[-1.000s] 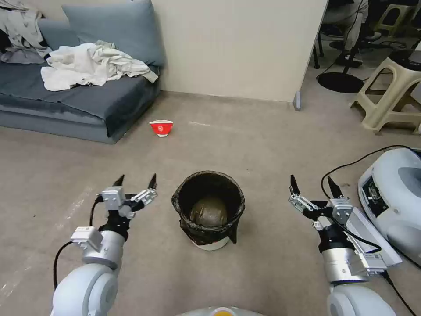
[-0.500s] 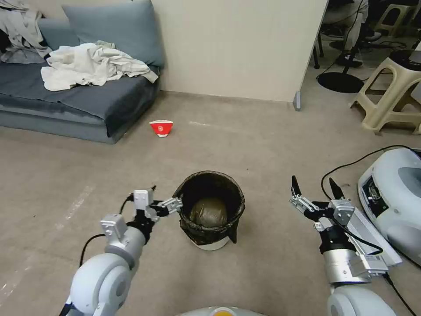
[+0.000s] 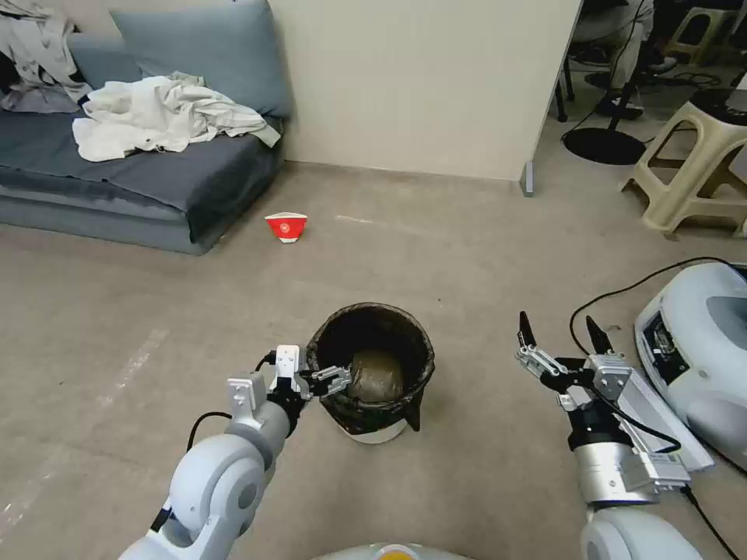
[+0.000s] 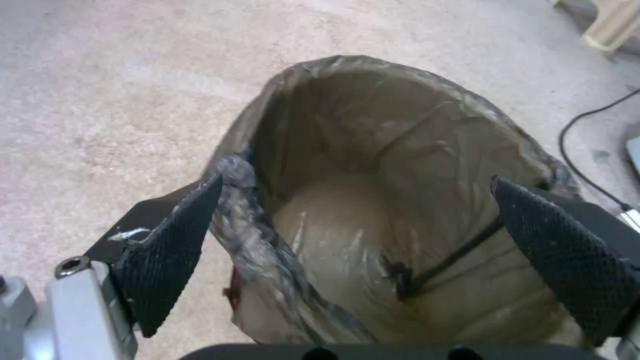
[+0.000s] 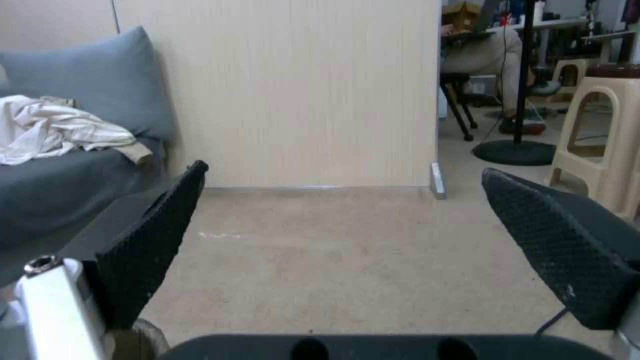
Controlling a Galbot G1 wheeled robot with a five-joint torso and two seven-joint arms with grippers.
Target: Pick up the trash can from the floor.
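The trash can (image 3: 372,389), a small white bin lined with a crinkled dark bag, stands upright on the beige floor (image 3: 156,295) straight ahead of me. My left gripper (image 3: 323,375) is open at the can's left rim. In the left wrist view the left gripper (image 4: 357,180) straddles that rim of the trash can (image 4: 400,150), with one finger outside the bag and the other over the inside. A lump of bagged waste lies at the bottom. My right gripper (image 3: 557,327) hangs open to the can's right, apart from it; the right gripper (image 5: 345,172) holds nothing.
A red-and-white paper cup (image 3: 285,226) sits on the floor beyond the can, near a grey sofa (image 3: 117,187) with crumpled cloth. A white machine (image 3: 700,350) with a black cable lies at the right. A beige stool (image 3: 700,167) and a partition wall (image 3: 420,85) stand behind.
My left arm has swung right from the open floor to the can's left rim, its fingers now straddling the rim. The right arm and the can have stayed put.
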